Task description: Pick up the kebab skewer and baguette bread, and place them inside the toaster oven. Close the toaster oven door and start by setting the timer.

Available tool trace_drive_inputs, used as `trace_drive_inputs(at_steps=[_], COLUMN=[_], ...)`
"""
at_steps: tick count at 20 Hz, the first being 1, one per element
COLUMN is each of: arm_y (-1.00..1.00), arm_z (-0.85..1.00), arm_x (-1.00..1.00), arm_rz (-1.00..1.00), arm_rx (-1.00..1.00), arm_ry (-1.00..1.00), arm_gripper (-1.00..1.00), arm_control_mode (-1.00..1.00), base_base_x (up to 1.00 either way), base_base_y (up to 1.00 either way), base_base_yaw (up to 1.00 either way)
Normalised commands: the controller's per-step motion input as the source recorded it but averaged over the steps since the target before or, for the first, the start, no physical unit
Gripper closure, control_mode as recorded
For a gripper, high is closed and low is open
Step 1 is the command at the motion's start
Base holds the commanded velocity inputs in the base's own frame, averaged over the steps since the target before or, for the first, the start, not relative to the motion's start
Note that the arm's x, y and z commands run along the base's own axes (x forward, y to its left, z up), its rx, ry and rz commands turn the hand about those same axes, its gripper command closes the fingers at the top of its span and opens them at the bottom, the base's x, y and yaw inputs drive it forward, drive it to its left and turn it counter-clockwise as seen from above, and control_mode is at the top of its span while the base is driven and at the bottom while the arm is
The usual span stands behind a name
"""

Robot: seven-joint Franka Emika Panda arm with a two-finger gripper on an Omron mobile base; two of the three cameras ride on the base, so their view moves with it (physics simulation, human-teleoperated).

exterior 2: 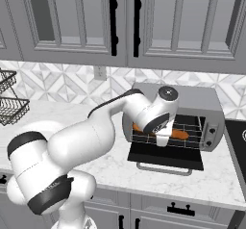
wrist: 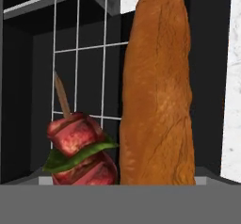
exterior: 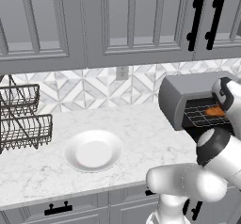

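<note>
The toaster oven [exterior 2: 204, 100] [exterior: 186, 89] stands on the counter with its door [exterior 2: 166, 157] folded down flat in front. The orange-brown baguette bread [wrist: 157, 91] [exterior 2: 181, 134] [exterior: 215, 111] lies on the wire rack [wrist: 89, 72] inside. Beside it on the rack lies the kebab skewer [wrist: 80, 148], red meat chunks with a green leaf on a thin stick. My gripper [exterior 2: 163, 140] hangs open at the oven's mouth, just over the rack's front edge. It holds nothing.
A white plate [exterior: 93, 151] sits on the marble counter left of the oven. A wire basket rack [exterior: 21, 119] stands at the far left. The oven's knobs [exterior 2: 210, 132] are on its right face, and a dark stove top [exterior 2: 238, 144] adjoins on the right. Cabinets hang overhead.
</note>
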Motion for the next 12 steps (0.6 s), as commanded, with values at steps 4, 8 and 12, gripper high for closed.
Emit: trace_drive_inputs(at_steps=[4, 8, 12], arm_y=[-0.12, -0.12, -0.13], arm_z=[-0.27, -0.34, -0.21], arm_x=[0.32, 0.31, 0.29], arm_rz=[0.0, 0.0, 0.0], arm_rx=[0.0, 0.0, 0.01], arm_ry=[0.0, 0.0, 0.0], arm_gripper=[1.0, 1.0, 1.0], arm_control_mode=[-1.0, -1.0, -1.0], base_base_x=[0.0, 0.0, 0.0], base_base_y=[0.0, 0.0, 0.0], base_base_yaw=[0.0, 0.0, 0.0])
